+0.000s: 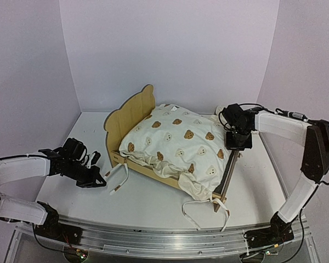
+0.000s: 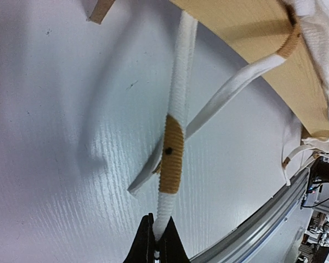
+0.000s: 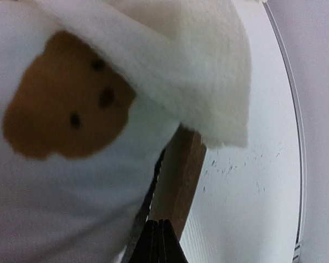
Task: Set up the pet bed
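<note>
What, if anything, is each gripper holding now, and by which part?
The left gripper pinches a cushion tie string near its free end. The right gripper is shut beside a rail of the pet bed; a hold cannot be told.

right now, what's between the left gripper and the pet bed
A cream tie string, pinched in the left gripper, runs over the table toward the pet bed rail; the left wrist view shows it.

- Cream bear-print cushion (image 1: 175,142), rumpled, near-right corner sagging low.
- Tie strings (image 2: 179,71) trailing loose on white desk (image 1: 148,203), at front and left.
- Metal rail (image 1: 153,236) along desk's near edge.
</note>
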{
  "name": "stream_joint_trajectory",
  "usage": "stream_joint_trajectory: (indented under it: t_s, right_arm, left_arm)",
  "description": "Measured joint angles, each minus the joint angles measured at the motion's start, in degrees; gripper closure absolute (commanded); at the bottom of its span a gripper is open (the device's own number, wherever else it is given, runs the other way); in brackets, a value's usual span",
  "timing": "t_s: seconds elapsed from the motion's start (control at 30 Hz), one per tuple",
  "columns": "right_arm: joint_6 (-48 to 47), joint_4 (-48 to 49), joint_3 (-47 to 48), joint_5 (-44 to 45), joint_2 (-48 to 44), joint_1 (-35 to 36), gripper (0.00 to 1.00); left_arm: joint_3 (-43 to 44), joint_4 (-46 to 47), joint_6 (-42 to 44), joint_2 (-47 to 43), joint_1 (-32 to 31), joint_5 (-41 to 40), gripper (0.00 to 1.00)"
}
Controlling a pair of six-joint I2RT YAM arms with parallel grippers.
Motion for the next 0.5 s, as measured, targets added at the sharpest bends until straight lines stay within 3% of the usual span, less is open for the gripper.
stream_joint_trajectory:
  t_s: [0.3,0.5]
  right_arm:
    - [-2.54,1.89,6.74,1.44,8.62,-3.13,0.99]
    - [-3.94,-2.35,14.06,-0.01,9.22,-3.92,0.72]
  left_arm:
    - [3.39,-5.35,-3.82,-3.61,0.0,4.6,1.0]
    - [0.04,-3.83,-6.39,-5.25,0.0,5.4,1.0]
